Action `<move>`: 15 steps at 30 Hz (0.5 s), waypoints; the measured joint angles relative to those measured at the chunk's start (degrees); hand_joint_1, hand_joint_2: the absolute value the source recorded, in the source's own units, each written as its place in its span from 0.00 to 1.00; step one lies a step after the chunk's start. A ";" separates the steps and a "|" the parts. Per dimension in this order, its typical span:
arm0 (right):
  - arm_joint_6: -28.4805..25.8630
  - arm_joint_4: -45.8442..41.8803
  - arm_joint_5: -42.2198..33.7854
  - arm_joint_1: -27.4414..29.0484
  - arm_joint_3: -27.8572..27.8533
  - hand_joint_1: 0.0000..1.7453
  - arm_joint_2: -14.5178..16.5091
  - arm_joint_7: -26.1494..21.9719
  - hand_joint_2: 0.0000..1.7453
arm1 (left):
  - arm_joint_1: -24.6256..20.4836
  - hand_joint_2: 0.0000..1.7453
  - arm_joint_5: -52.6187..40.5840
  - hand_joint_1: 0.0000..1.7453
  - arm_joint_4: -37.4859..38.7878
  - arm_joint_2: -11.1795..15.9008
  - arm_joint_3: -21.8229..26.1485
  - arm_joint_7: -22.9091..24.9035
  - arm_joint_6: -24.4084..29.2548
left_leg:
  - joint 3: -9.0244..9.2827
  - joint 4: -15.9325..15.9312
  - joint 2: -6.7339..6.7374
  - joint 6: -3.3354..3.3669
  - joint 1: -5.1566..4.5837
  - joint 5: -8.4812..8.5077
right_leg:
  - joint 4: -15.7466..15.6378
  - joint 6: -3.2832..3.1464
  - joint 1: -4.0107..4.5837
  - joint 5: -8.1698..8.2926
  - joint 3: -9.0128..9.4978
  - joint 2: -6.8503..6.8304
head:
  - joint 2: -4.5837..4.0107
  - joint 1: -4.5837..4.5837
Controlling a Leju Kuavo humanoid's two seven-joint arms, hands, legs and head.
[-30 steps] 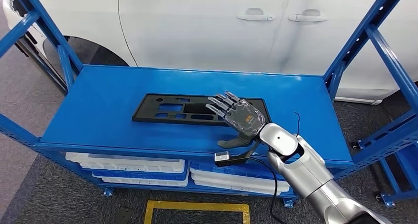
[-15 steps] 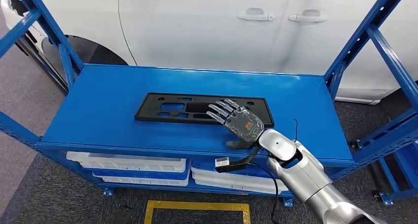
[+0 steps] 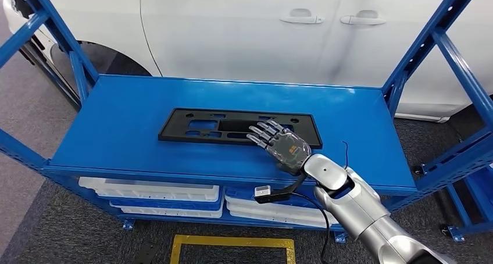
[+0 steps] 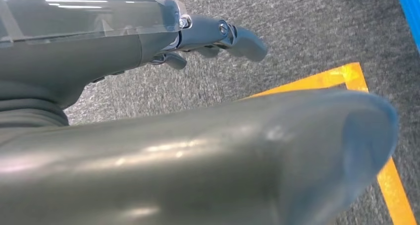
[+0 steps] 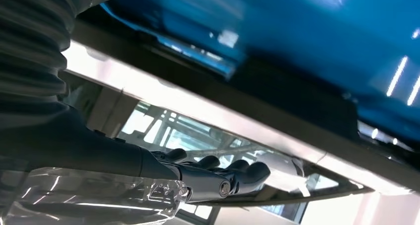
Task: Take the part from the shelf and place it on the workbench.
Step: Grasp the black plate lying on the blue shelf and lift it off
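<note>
The part [image 3: 239,127] is a flat black plastic panel, long and rectangular, with a bunch of cutouts in it — a couple of bigger rectangular windows toward its left half and smaller slots along the edges. It has a matte finish and looks thin and rigid. It lies flat on the top deck of the shelf [image 3: 116,130], roughly in the middle of the deck, with its long side running 9 to 3 o'clock.

The right hand [image 3: 281,146] sits at about 4 o'clock from the part's centre, over its near-right corner. The fingers [image 3: 260,131] are stretched out and a bit fanned, pointing toward 10 o'clock and lying over the panel's near edge. Palm faces down, with a glossy dark back plate on top. Can't tell from the head view whether the fingertips actually press on the plastic or just float above it. In the right wrist view the dark fingers [image 5: 233,173] lie close along the panel's black edge, nothing clamped between them — so the hand is spread, not holding anything.

The left hand [image 4: 148,111] hangs over grey carpet [image 4: 307,31] with a yellow tape line [image 4: 391,185] on it; its fingers are open and stretched out.

The shelf is glossy blue painted metal with angled uprights. White trays [image 3: 151,194] are stacked on the lower level, and a white car [image 3: 261,31] with two door handles is at 12 o'clock behind it all.
</note>
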 joint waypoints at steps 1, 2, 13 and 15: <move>-0.04 0.21 0.00 -0.05 0.09 0.00 0.08 0.01 1.00 | 0.01 0.00 0.01 0.00 -0.01 -0.02 -0.01 0.01 0.01 | -0.13 0.39 0.03 -0.29 0.01 -0.39 | -0.34 -0.31 -0.16 0.17 0.17 -0.05 | 0.00 0.00; -0.07 0.39 0.00 -0.14 0.16 0.00 0.19 0.01 1.00 | 0.00 0.00 0.01 0.00 -0.01 -0.03 -0.02 0.01 0.03 | -0.68 1.76 0.04 -0.53 0.00 -1.36 | -0.67 -0.64 -0.34 0.35 0.33 -0.11 | 0.00 0.00; -0.85 7.75 1.46 -4.22 0.79 0.00 2.29 3.97 1.00 | -0.22 0.00 -0.07 0.00 -0.01 -0.02 -0.22 0.31 0.05 | 0.08 0.49 0.07 -0.14 -0.08 -0.30 | 0.38 -0.19 0.05 -0.06 -0.05 0.08 | 0.00 -0.01; -0.96 11.15 1.63 -6.08 0.74 0.00 3.03 4.76 1.00 | -0.25 0.00 -0.07 0.00 -0.01 -0.02 -0.27 0.46 0.03 | 0.00 0.23 0.05 0.51 -0.09 -0.03 | 0.36 0.43 0.05 0.04 -0.25 0.12 | 0.00 -0.01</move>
